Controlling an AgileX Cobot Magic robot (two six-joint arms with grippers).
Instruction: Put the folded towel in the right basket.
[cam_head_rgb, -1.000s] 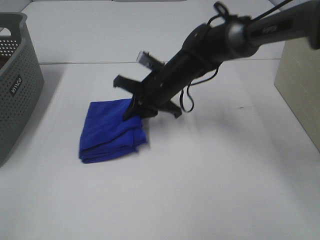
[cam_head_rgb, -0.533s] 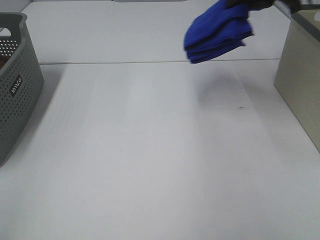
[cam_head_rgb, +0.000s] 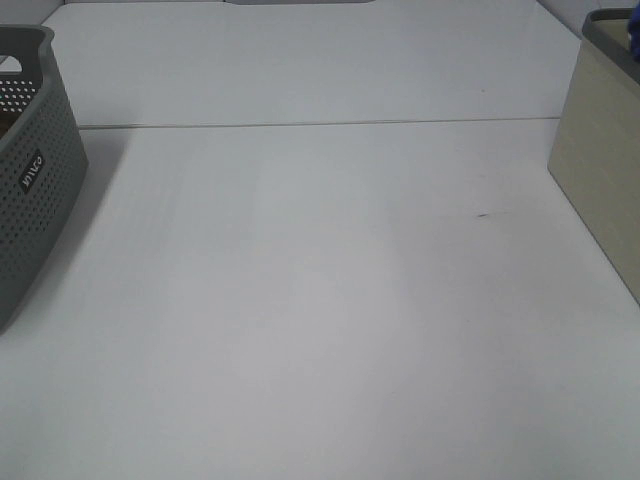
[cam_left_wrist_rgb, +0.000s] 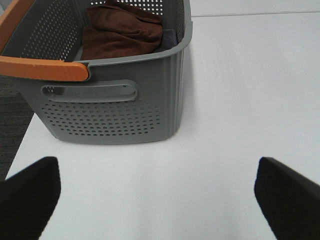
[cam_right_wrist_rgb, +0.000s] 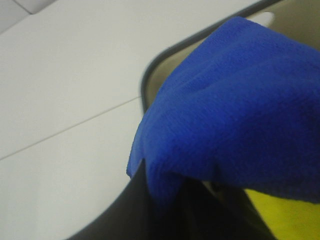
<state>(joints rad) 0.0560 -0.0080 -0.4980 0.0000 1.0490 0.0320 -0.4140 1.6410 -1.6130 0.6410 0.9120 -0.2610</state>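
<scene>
The folded blue towel (cam_right_wrist_rgb: 235, 110) fills the right wrist view, hanging over the dark rim (cam_right_wrist_rgb: 160, 60) of the beige right basket (cam_head_rgb: 600, 170). My right gripper is shut on the towel; only a dark finger (cam_right_wrist_rgb: 135, 215) shows beneath the cloth. In the exterior high view just a sliver of the blue towel (cam_head_rgb: 634, 40) shows above the basket at the right edge, and neither arm is in view. My left gripper (cam_left_wrist_rgb: 160, 200) is open and empty, high over the table in front of the grey basket.
A grey perforated basket (cam_left_wrist_rgb: 115, 105) with an orange handle holds a brown towel (cam_left_wrist_rgb: 122, 32); it stands at the table's left edge (cam_head_rgb: 30, 200). Something yellow (cam_right_wrist_rgb: 285, 215) lies inside the right basket below the towel.
The right arm lifted the blue towel off the table's middle, carried it up and to the right, and has left the exterior view. The towel now hangs over the right basket.
</scene>
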